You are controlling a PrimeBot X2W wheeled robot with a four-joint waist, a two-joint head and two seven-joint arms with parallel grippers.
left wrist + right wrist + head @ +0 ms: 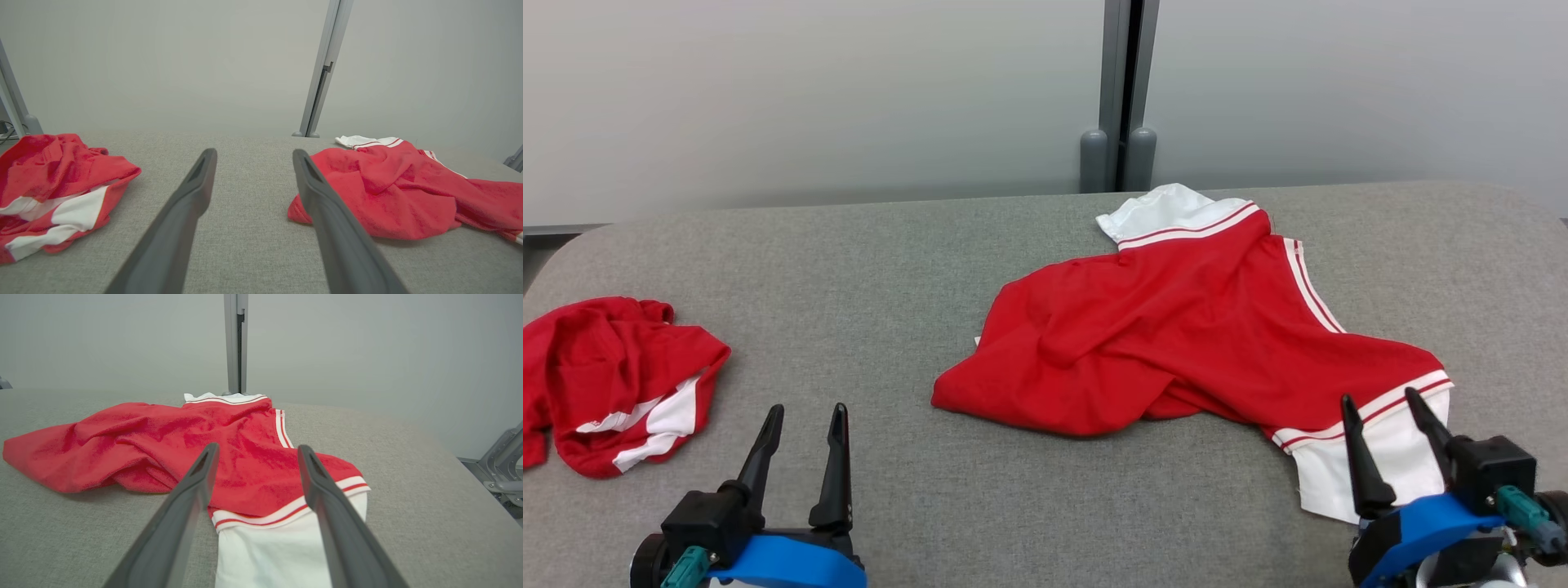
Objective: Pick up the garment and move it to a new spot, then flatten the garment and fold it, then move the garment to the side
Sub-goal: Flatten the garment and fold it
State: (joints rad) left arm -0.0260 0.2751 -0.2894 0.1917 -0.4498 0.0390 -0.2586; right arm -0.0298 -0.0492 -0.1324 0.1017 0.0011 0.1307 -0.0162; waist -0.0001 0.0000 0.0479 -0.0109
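Readable markings: none. I find no text, label, brand, number or sign on the red shirt (1192, 343) or the grey table (890, 269) (the shirt's white bands carry plain red stripes, not lettering).

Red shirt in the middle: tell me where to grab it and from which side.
Take the shirt by the white sleeve at its near right end, likely from the robot's side with the open right gripper: that sleeve lies flat, sticks out from the bunched red cloth, in line with the fingers.
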